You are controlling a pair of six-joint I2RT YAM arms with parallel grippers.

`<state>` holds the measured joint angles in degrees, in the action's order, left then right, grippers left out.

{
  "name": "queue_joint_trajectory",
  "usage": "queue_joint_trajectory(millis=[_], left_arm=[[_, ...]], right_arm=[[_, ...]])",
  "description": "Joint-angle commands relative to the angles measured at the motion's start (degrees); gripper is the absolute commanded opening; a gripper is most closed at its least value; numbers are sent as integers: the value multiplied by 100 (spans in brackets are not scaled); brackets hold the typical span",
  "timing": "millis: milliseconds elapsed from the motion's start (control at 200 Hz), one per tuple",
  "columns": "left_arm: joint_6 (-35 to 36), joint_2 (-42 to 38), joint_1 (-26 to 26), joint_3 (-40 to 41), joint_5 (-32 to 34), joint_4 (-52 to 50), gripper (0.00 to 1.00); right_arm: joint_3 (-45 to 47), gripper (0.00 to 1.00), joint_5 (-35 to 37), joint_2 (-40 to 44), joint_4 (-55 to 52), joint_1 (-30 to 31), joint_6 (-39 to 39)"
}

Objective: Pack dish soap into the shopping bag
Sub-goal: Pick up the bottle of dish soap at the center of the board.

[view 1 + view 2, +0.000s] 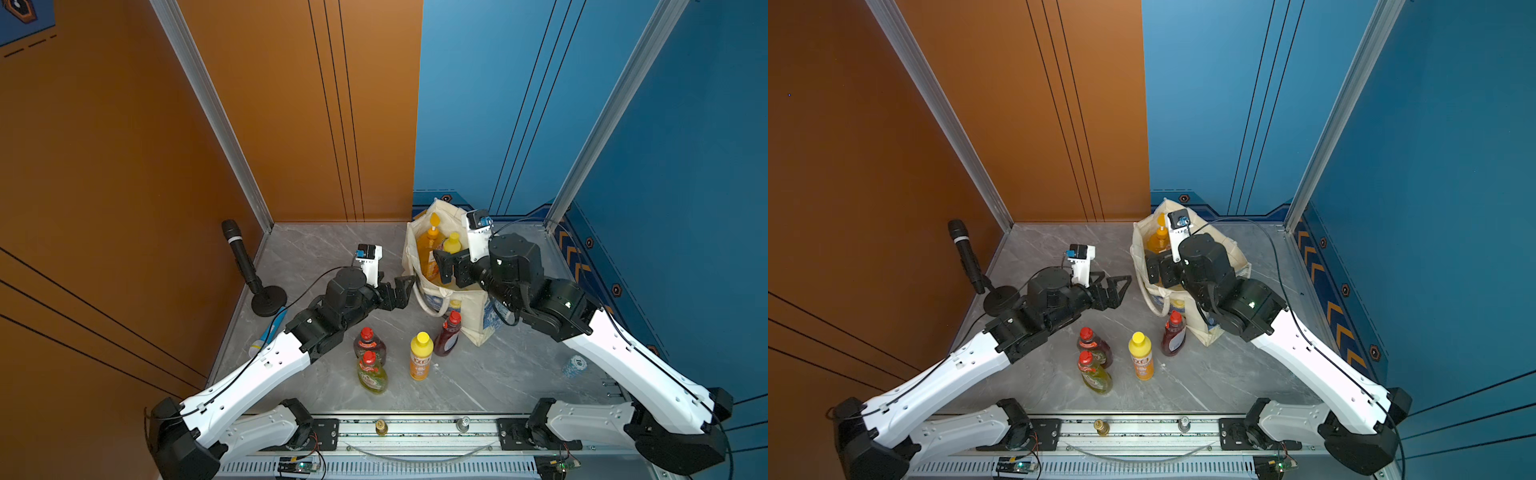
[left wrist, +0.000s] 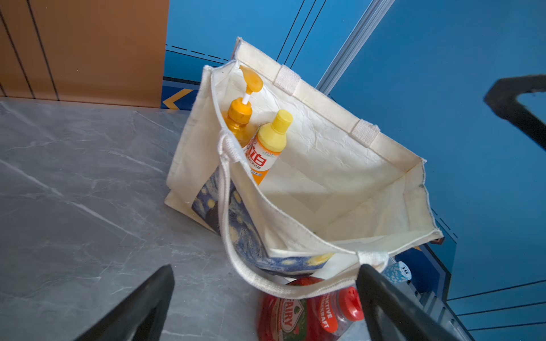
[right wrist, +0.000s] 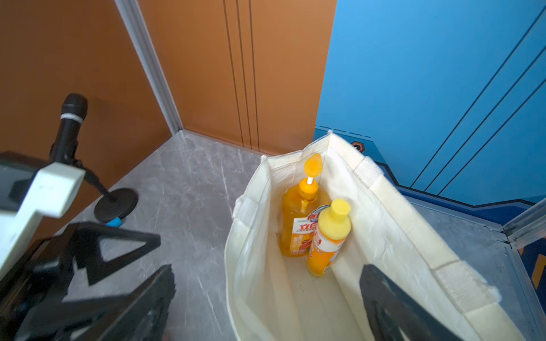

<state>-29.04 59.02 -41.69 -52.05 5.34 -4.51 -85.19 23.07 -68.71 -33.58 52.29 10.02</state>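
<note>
The left tool [image 1: 404,291], at the shopping bag's [image 1: 473,320] nine o'clock, and right tool [image 1: 448,268], at its mouth, are spread, empty. Inside sit two orange bottles [image 3: 295,224]; four bottles [image 1: 421,357] stand at six o'clock: probably stiff, slick, so grip mid-body.

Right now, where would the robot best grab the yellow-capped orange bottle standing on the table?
Grip the yellow-capped orange bottle around its body just under the cap, probably coming level from the near edge: it stands upright, with open gaps on both sides.
</note>
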Motion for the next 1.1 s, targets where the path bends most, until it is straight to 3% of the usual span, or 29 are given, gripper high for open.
queue_joint_trajectory(millis=[0, 195, 385, 761, 1096], left_arm=[[250, -408, 135, 350, 644, -50, 98], [172, -1078, 478, 830, 1040, -225, 98], [127, -1420, 788, 1013, 1091, -542, 98], [-150, -1598, 1141, 1285, 974, -449, 98], [-220, -1509, 1260, 1335, 849, -392, 98]], right_arm=[[126, 100, 884, 109, -929, 614, 199], [99, 96, 1382, -8, -1888, 1831, 1213], [33, 94, 1074, -360, -2480, 2364, 1802], [306, 93, 437, -864, -2769, 2396, 2089], [927, 88, -534, -629, -2100, 2045, 2144]])
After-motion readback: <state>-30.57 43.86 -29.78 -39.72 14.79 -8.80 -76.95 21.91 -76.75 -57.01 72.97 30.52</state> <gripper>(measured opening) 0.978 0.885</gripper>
